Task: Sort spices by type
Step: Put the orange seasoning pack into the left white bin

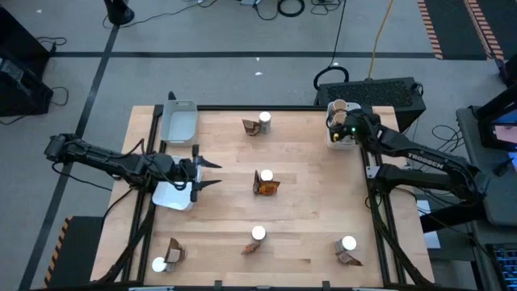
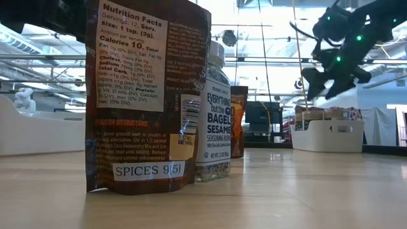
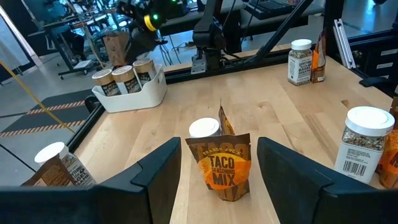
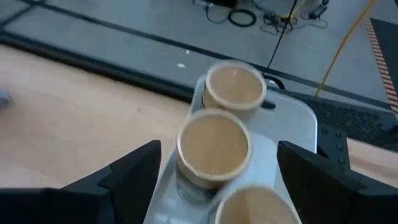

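Observation:
Spices stand in pairs on the wooden table: a white-lidded jar (image 3: 204, 129) behind a brown taco packet (image 3: 227, 168) at the centre (image 1: 265, 182), with more pairs at the far middle (image 1: 258, 124) and along the near edge (image 1: 254, 238). Three tan-topped jars (image 4: 214, 149) stand in a white tray (image 4: 298, 124) at the far right corner. My right gripper (image 1: 341, 123) hangs open above those jars, clear of them. My left gripper (image 1: 212, 174) waits open at the table's left, level, pointing at the centre pair.
An empty white tray (image 1: 179, 121) sits at the far left, and another (image 1: 171, 196) lies under my left wrist. More jar-and-packet pairs stand at the near right (image 1: 347, 249) and near left (image 1: 166, 257). Bare wood lies between the pairs.

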Action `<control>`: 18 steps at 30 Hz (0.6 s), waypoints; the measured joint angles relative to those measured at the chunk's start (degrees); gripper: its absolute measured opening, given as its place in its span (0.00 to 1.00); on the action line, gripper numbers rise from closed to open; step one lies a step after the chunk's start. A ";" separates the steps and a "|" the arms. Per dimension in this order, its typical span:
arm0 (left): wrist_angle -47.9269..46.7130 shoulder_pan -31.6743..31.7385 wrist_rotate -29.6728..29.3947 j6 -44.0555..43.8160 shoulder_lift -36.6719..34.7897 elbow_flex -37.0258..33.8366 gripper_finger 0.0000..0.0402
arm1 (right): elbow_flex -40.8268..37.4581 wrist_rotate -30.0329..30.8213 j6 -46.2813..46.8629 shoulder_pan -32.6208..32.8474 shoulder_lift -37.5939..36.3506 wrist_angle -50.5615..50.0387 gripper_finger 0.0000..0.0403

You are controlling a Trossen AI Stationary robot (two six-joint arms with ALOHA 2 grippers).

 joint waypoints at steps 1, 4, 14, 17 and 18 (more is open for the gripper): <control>0.00 0.00 0.00 0.00 0.00 0.01 0.53 | 0.90 -0.50 0.09 0.10 0.00 0.00 0.76; 0.00 0.00 0.00 0.00 0.00 -0.01 0.53 | 3.72 -6.01 0.52 0.11 0.00 0.08 0.76; 0.02 0.00 4.10 1.44 0.00 -0.02 0.53 | 9.90 -28.24 2.33 4.45 0.02 6.12 0.72; 0.02 -0.02 5.77 1.44 0.00 -0.02 0.53 | 11.84 -28.66 2.40 8.11 0.60 8.00 0.72; 0.02 -0.02 5.79 1.44 0.00 -0.02 0.53 | 12.62 -28.68 2.52 9.50 1.06 8.29 0.72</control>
